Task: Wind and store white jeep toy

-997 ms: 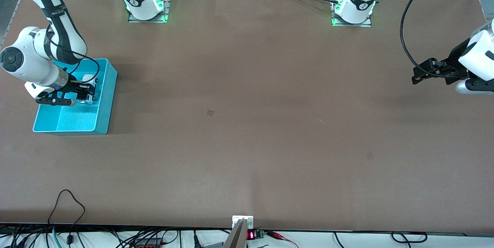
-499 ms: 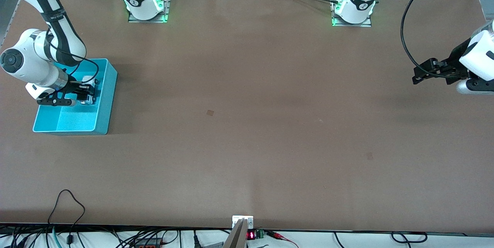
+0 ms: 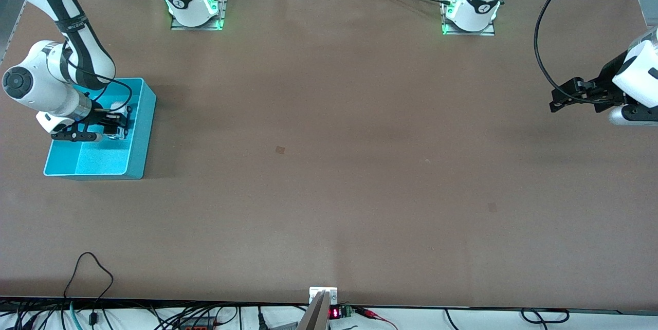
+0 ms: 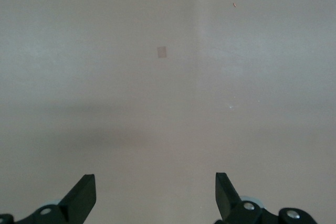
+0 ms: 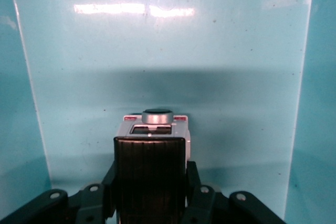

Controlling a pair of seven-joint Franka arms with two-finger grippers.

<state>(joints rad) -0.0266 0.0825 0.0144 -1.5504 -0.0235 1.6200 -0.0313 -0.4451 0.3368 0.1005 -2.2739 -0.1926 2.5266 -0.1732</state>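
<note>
The white jeep toy [image 3: 119,107] with its black roof panel is gripped between my right gripper's fingers [image 3: 117,123], inside the turquoise bin [image 3: 140,129] just above its floor. In the right wrist view the jeep [image 5: 150,145] fills the space between the right gripper's jaws [image 5: 150,177], its spare wheel showing at the jeep's far end. My left gripper [image 3: 558,98] is open and empty, waiting over bare table at the left arm's end. It shows the same in the left wrist view [image 4: 155,192].
The bin stands at the right arm's end of the brown table [image 3: 329,165]. The arm bases [image 3: 195,6] stand along the edge farthest from the front camera. Cables [image 3: 87,278] lie at the nearest edge.
My right arm has shifted very slightly with the jeep held in the bin. The left arm has not moved.
</note>
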